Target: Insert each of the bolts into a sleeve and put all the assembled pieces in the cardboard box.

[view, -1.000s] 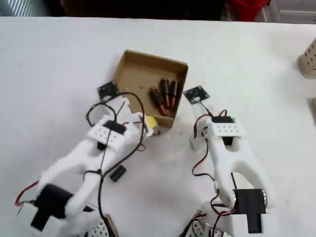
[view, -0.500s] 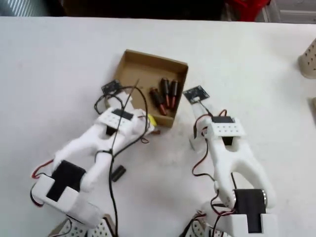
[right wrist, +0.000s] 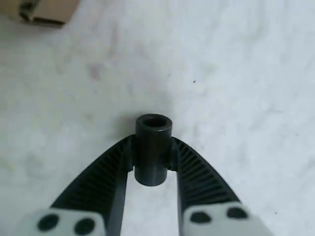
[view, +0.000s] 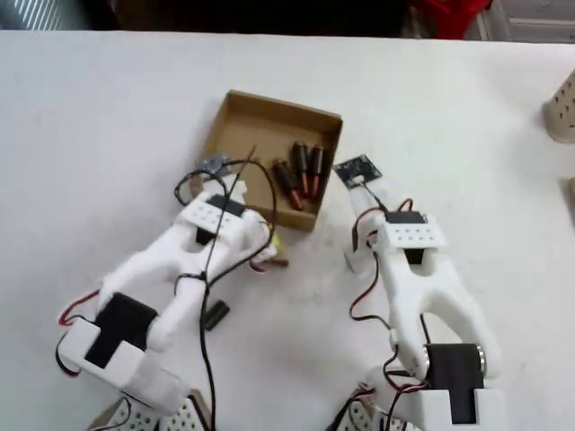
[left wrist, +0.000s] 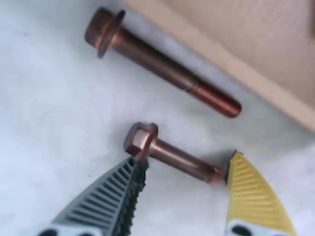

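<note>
Three assembled pieces [view: 299, 172] lay in the cardboard box [view: 235, 126]; left gripper [left wrist: 187, 163] gaped round a bolt [left wrist: 170, 155] at its 6 o'clock, right gripper [right wrist: 151, 143] clutched a sleeve [right wrist: 153, 162].

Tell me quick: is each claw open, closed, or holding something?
Left gripper: open, fingers either side of a bolt.
Right gripper: closed, holding a black sleeve.

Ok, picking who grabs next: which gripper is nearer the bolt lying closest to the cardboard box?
Left. The left gripper is just beside that bolt, open around a second bolt; the right gripper, farther off, holds a sleeve.
</note>
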